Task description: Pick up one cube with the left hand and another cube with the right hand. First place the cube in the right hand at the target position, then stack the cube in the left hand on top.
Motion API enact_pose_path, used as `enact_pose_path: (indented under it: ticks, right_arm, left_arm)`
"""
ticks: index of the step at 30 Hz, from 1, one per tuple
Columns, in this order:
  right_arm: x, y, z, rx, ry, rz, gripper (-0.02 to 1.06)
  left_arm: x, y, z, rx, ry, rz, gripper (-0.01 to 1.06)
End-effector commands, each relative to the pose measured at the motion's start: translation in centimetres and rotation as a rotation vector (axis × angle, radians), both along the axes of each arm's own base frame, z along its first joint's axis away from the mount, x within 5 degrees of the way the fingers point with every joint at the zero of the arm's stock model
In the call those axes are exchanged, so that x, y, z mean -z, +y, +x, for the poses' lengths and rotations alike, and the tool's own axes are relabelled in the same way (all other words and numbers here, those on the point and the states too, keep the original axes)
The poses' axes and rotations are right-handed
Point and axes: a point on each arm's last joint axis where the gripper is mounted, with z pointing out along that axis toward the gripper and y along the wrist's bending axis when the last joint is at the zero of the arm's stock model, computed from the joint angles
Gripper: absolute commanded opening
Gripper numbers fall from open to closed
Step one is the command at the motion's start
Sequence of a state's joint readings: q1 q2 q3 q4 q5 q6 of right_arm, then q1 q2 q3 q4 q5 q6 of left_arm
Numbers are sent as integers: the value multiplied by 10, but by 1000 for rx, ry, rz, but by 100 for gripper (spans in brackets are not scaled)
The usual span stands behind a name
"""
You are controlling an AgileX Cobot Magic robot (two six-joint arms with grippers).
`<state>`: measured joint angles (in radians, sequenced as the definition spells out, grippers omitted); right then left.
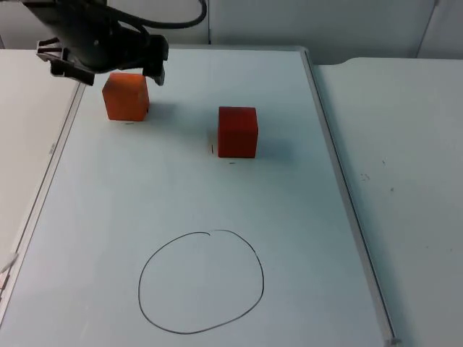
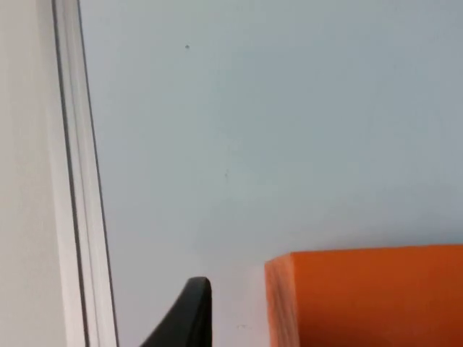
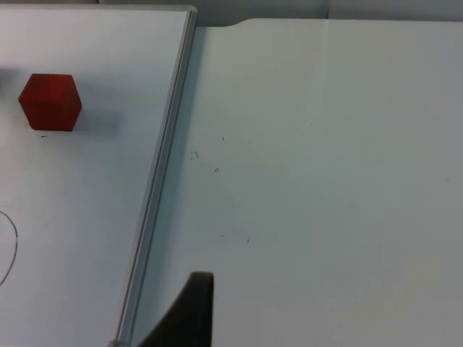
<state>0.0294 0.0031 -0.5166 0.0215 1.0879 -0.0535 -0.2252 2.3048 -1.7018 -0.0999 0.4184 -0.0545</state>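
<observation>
The left gripper (image 1: pixel 108 69) hovers over the orange cube (image 1: pixel 126 96) at ten o'clock of the circle (image 1: pixel 201 282); its jaws are apart; the red cube (image 1: pixel 237 132) sits at twelve; an off-centre descent could nudge the orange cube askew.

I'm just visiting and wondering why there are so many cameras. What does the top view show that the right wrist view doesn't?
Top view: the orange cube, the left gripper just above it, and the whole drawn circle.
Right wrist view: a black fingertip of the right gripper over bare white table, off the whiteboard.
Both: the red cube and the whiteboard's metal edge.
</observation>
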Motion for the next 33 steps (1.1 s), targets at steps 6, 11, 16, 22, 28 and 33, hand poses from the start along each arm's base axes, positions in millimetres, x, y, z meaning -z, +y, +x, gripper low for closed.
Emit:
enact_pose_path:
  ticks: [6,11,16,22,28,33]
  right_arm:
    - [1,1,1,-1,-6,0,105]
    - [1,1,1,-1,-6,0,105]
    - [1,1,1,-1,-6,0,105]
    - [1,1,1,-1,-6,0,105]
    - [1,0,1,5,-5,3,105]
    - [1,0,1,5,-5,3,105]
  left_arm:
    - [16,-6,2,4,2,1,104]
    - [19,-6,4,6,-10,4,102]
    - [20,-5,4,17,-12,22,81]
    - [18,-5,3,17,-8,22,38]
    - [-23,-6,-5,24,-6,18,28]
    - [-93,-3,-23,33,-44,6,28]
